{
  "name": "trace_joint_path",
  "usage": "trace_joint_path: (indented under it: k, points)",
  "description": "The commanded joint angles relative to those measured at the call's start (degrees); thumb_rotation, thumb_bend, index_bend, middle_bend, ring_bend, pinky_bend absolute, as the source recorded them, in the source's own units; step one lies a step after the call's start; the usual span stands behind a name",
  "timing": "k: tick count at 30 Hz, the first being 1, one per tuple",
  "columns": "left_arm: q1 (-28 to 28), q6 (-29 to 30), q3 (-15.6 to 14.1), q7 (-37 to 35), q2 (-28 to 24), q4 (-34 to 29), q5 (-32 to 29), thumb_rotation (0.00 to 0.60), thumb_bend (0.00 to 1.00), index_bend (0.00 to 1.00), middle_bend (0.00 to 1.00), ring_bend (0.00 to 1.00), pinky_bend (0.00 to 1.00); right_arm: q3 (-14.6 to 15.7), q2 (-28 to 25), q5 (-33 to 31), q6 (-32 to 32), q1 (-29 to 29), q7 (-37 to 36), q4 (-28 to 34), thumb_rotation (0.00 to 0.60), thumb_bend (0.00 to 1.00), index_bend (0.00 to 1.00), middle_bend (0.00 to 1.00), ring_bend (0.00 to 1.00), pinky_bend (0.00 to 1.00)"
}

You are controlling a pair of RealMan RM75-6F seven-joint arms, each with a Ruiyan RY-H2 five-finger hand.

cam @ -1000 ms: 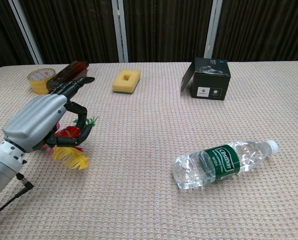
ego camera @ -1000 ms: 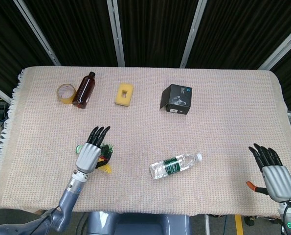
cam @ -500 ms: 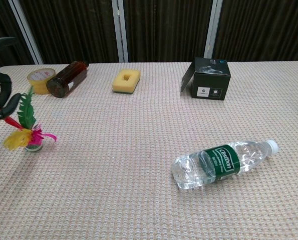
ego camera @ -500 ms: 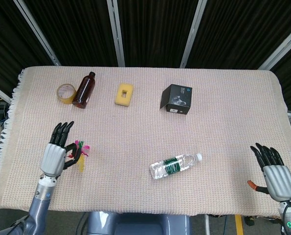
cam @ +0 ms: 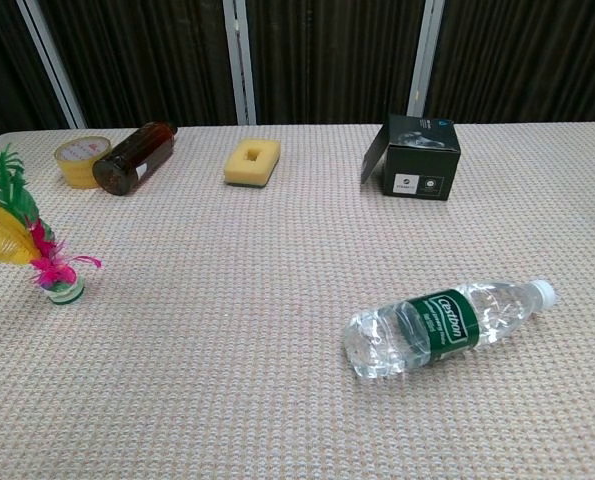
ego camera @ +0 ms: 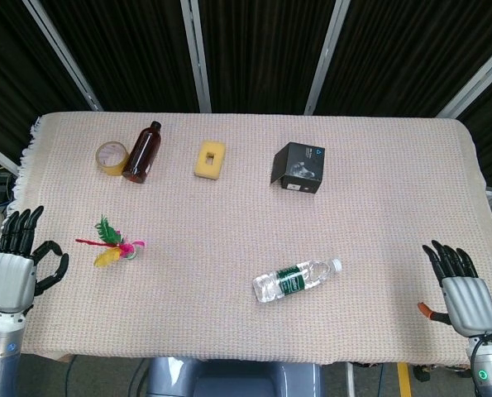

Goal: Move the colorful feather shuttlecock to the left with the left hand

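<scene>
Grey-metal left hand (ego camera: 14, 269): at the counter's left edge, off the woven cloth, fingers spread and pointing away, thumb curled out to the side, holding nothing. Seen in the head view only.

Colorful feather shuttlecock (ego camera: 112, 247): standing free on its green base on the left part of the counter (ego camera: 378, 207), near the left hand but apart from it; green, yellow and pink feathers fan up and lean left in the chest view. It looks already placed to the left and let go.

Risks, as judged:
- Shuttlecock is light and top-heavy; any brush from the left hand or its arm on the way out could tip it or sweep it toward the fringed left edge.
- Feathers reach toward the hand's side, so a low sideways pass could snag them.
- Loose-weave cloth could catch a fingertip and drag, shifting the base.

Open room:
- Bare cloth between shuttlecock and the near edge, and a wide bare stretch to its right as far as the water bottle (ego camera: 297, 279).
- Tape roll (ego camera: 112, 157) and brown bottle (ego camera: 141, 151) lie well behind it; yellow sponge (ego camera: 210, 160) and black box (ego camera: 299, 167) farther off along the back.
- Cleanest exit for the left hand: straight back and down off the near-left corner.

Right hand (ego camera: 463, 289): at the near-right corner, fingers spread, empty, well apart from everything.
</scene>
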State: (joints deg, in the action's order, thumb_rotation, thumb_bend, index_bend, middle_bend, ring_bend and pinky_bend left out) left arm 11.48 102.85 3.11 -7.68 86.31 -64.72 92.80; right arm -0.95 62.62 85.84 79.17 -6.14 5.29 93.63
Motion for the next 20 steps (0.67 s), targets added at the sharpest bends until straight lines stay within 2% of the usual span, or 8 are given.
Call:
trace_joint_path:
  k: [1, 3, 5, 7, 8, 11, 14, 20]
  points:
    - [-1.36, 2.07, -0.35, -2.83, -1.46, -1.97, 0.92, 0.53, 0.21, 0.13, 0.0, 0.0, 0.0, 0.06, 0.55, 0.35, 0.15, -0.1, 1.09, 0.49, 0.6, 0.12, 0.0, 0.0, 0.0, 0.0]
    - [-2.82, 1.7, -1.26, -1.02, -3.98, -4.43, 0.43, 0.524, 0.18, 0.06, 0.0, 0.0, 0.0, 0.1, 0.75, 0.41, 0.12, -0.12, 1.36, 0.48, 0.6, 0.12, 0.0, 0.0, 0.0, 0.0]
    - [-4.47, -1.09, -2.88, 4.55, -8.23, -9.27, -1.38, 0.525, 0.13, 0.03, 0.0, 0.0, 0.0, 0.09, 0.82, 0.3, -0.02, -0.18, 1.39, 0.39, 0.6, 0.12, 0.0, 0.0, 0.0, 0.0]
    - [-6.8, -5.15, -4.75, 11.84, -14.55, -18.1, -5.79, 0.529, 0.07, 0.0, 0.0, 0.0, 0.0, 0.09, 0.68, 0.04, -0.24, -0.19, 1.14, 0.32, 0.6, 0.12, 0.0, 0.0, 0.0, 0.0]
    - [-7.61, -6.47, -5.39, 13.4, -17.68, -23.19, -7.48, 0.528, 0.05, 0.0, 0.0, 0.0, 0.0, 0.18, 0.47, -0.02, -0.33, -0.13, 0.95, 0.37, 0.6, 0.12, 0.0, 0.0, 0.0, 0.0]
    - [-9.03, -8.56, -6.57, 14.52, -23.51, -31.2, -10.08, 0.528, 0.04, 0.0, 0.0, 0.0, 0.0, 0.42, -0.22, 0.13, -0.18, 0.11, 0.21, 0.7, 0.6, 0.12, 0.0, 0.0, 0.0, 0.0]
    - [-9.77, -8.56, -6.28, 13.9, -25.61, -33.96, -10.65, 0.528, 0.04, 0.0, 0.0, 0.0, 0.0, 0.69, -0.76, 0.8, 0.39, 0.4, -0.35, 1.2, 0.6, 0.12, 0.0, 0.0, 0.0, 0.0]
    - [-9.49, -10.21, -5.58, 12.28, -26.28, -33.95, -9.73, 0.528, 0.04, 0.0, 0.0, 0.0, 0.0, 1.15, -1.18, 1.69, 1.04, 0.83, -0.61, 1.44, 0.6, 0.12, 0.0, 0.0, 0.0, 0.0]
